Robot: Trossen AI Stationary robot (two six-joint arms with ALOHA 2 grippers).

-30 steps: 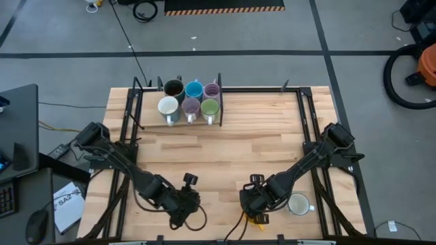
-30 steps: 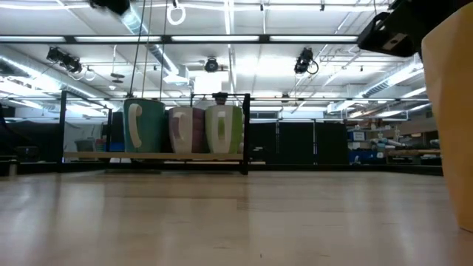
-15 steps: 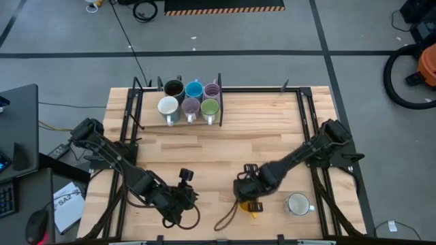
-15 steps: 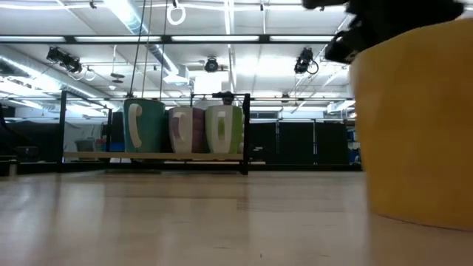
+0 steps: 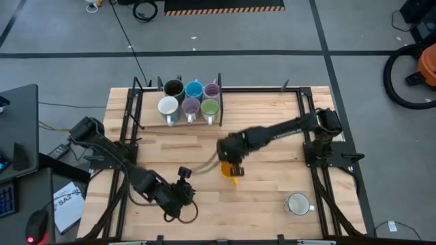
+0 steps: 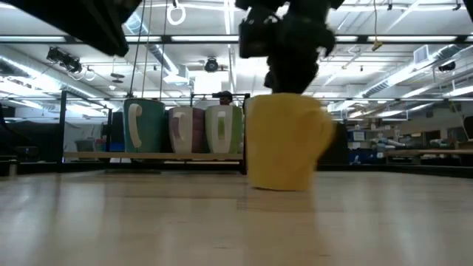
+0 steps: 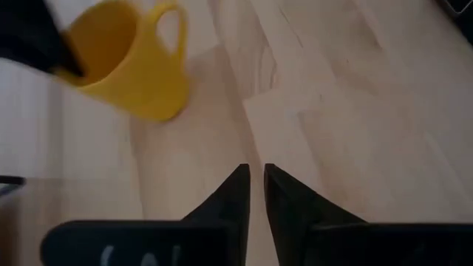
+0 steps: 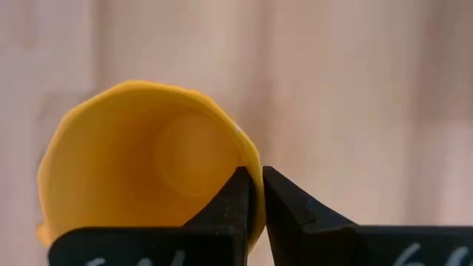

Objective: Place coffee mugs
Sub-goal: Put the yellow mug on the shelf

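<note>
My right gripper (image 5: 229,160) is over the middle of the table, shut on the yellow mug (image 5: 227,169). That mug also shows in the low view (image 6: 284,148), upright, handle to one side. Six mugs stand in a rack (image 5: 219,102) at the far edge: dark brown (image 5: 174,88), blue (image 5: 194,89), lilac (image 5: 212,90), white (image 5: 168,106), lilac (image 5: 191,106), green (image 5: 210,107). A second white mug (image 5: 298,203) stands on the table near the near right corner. My left gripper (image 5: 182,196) waits shut near the near edge, left of centre. My right gripper pinches the yellow mug's rim (image 8: 255,166), one finger (image 8: 238,193) inside the cup and the other outside its wall. The fingers come from above, pointing down. The mug hangs upright below them (image 6: 284,148), close to the tabletop; whether its base touches the wood I cannot tell.
Black frame rails (image 5: 308,129) run along the table's left and right sides and far edge. Bare wood (image 5: 266,119) lies between the carried mug and the rack. A cable (image 5: 204,163) trails from my right arm toward the left.
My right gripper has carried the orange mug from the table's near edge toward its middle, moving to the far side and left, toward the rack, staying shut on it. In the low view the mug has gone from filling the right edge to standing smaller at centre.
</note>
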